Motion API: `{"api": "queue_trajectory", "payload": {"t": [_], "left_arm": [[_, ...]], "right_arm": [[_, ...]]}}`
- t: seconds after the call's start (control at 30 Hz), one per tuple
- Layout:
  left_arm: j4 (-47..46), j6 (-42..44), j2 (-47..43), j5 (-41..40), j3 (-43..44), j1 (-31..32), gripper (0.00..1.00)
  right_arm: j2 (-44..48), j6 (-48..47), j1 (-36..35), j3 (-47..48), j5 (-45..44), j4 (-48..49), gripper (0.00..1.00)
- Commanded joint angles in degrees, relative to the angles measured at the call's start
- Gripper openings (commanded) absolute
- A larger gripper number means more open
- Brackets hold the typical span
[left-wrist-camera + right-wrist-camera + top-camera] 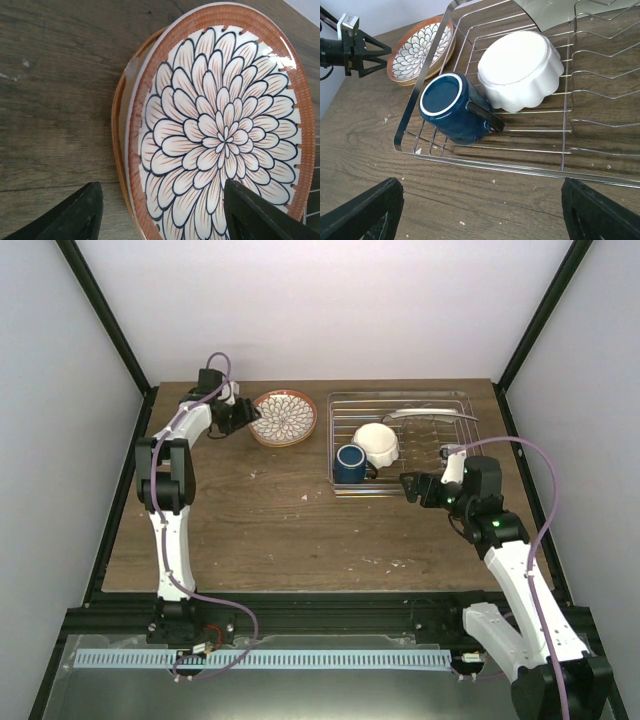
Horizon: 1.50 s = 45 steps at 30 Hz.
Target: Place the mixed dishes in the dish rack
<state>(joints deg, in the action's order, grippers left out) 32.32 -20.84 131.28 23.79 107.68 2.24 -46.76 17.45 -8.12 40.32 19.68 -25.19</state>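
L gripper (pixel 160 184) wide astride plate (pixel 220 125), contact unclear | R gripper (pixel 481 185) wide, empty | mug (pixel 452 107), bowl (pixel 520 67) in rack (pixel 438 45)

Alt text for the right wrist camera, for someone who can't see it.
A dark blue mug and an overturned white scalloped bowl sit side by side in the wire dish rack. The patterned plate lies outside it on the table.

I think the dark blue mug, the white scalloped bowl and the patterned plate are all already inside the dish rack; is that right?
Not quite: the patterned plate is on the table outside the dish rack, beyond its left end, as the top external view shows. The dark blue mug and the white scalloped bowl are inside it.
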Motion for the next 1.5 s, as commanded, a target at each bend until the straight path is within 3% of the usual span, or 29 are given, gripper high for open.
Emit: {"api": "queue_trajectory", "payload": {"t": [0.0,0.43,1.17,1.27,1.37,1.47], "left_arm": [[-2.7,-0.4,0.8,2.4,0.4,0.4,0.65],[-5.5,-1.5,2.4,3.2,-0.9,1.7,0.55],[-8.3,-2.9,3.5,0.5,-5.4,3.5,0.60],[-9.4,-3.6,3.6,0.9,-6.0,3.5,0.49],[-11.3,-4.5,3.5,2.1,-7.1,3.5,0.24],[-12.4,-5.3,3.7,3.3,-7.8,3.5,0.08]], "right_arm": [[-0.6,-0.7,-0.6,0.0,-0.5,1.3,0.88],[-1.3,-1.2,-0.6,-0.6,-1.2,1.8,0.88],[-1.9,-2.1,-0.6,-1.2,-2.4,1.5,0.88],[-1.8,-2.2,-0.6,-1.2,-2.5,1.4,0.88],[-1.6,-2.4,-0.6,-1.2,-2.7,1.2,0.88],[-1.6,-2.5,-0.6,-1.2,-2.9,1.1,0.88]]}}
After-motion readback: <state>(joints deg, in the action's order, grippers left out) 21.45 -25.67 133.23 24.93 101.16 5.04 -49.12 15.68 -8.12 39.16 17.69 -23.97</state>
